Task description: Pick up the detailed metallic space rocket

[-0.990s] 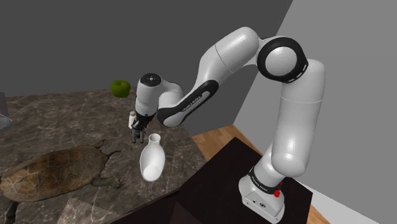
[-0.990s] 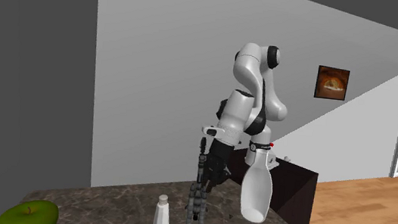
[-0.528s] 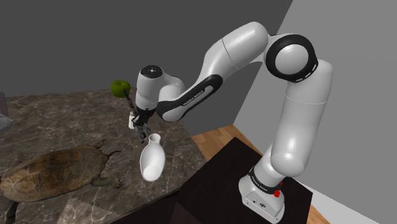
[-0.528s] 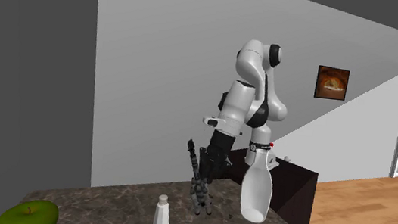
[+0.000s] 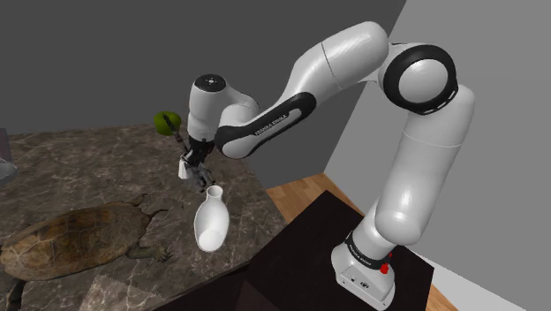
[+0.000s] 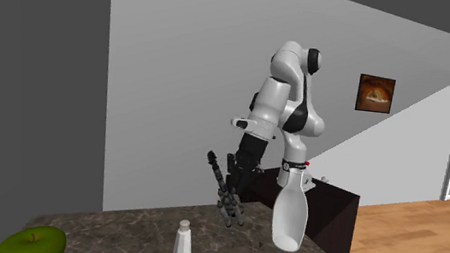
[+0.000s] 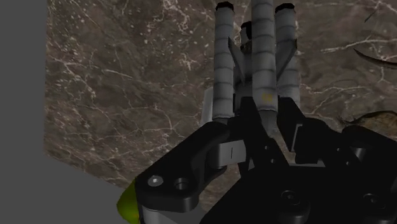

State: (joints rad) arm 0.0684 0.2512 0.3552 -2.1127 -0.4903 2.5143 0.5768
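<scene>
Gripper (image 6: 238,176) is clasping the grey rocket (image 6: 223,190), which is hanging tilted, clear of the marbled surface (image 6: 136,224), near the white vase (image 6: 289,210). Pick-up is looking essentially complete, with only 1 item remaining: holding securely.

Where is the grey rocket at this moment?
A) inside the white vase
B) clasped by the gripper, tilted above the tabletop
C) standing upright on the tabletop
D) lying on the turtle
B: the black gripper clasps the rocket, which leans above the marble tabletop.
</scene>
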